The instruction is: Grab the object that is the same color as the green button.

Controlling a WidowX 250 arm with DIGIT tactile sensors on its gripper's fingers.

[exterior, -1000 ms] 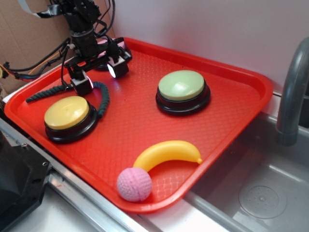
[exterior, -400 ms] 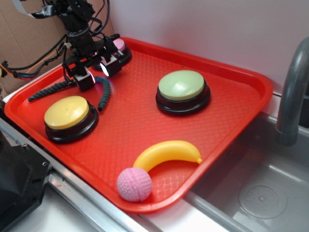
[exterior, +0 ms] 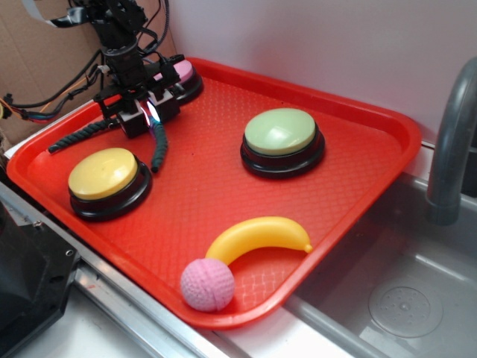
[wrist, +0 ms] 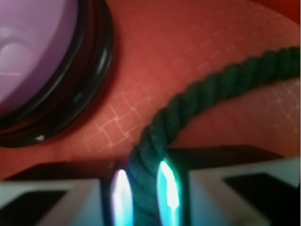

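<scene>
A dark green twisted rope (exterior: pixel 159 146) lies bent on the red tray (exterior: pixel 313 201), one end near the yellow-topped button (exterior: pixel 103 173), the other end (exterior: pixel 74 136) toward the tray's left rim. My gripper (exterior: pixel 146 115) stands over the rope's middle, shut on it. In the wrist view the rope (wrist: pixel 188 106) runs between my fingertips (wrist: pixel 143 193), both glowing pads pressing its sides. The pale-green dome button (exterior: pixel 282 134) sits on its black base near the tray's middle, well right of the gripper.
A pink-topped button (exterior: pixel 182 74) stands just behind the gripper, also seen as a pink dome (wrist: pixel 35 47) in the wrist view. A yellow banana (exterior: pixel 259 236) and a pink knit ball (exterior: pixel 208 284) lie near the front edge. A grey faucet (exterior: pixel 451 142) rises right of the tray.
The jaws have closed in on the rope's middle. The rope is still bent and its two ends have shifted slightly on the tray.
</scene>
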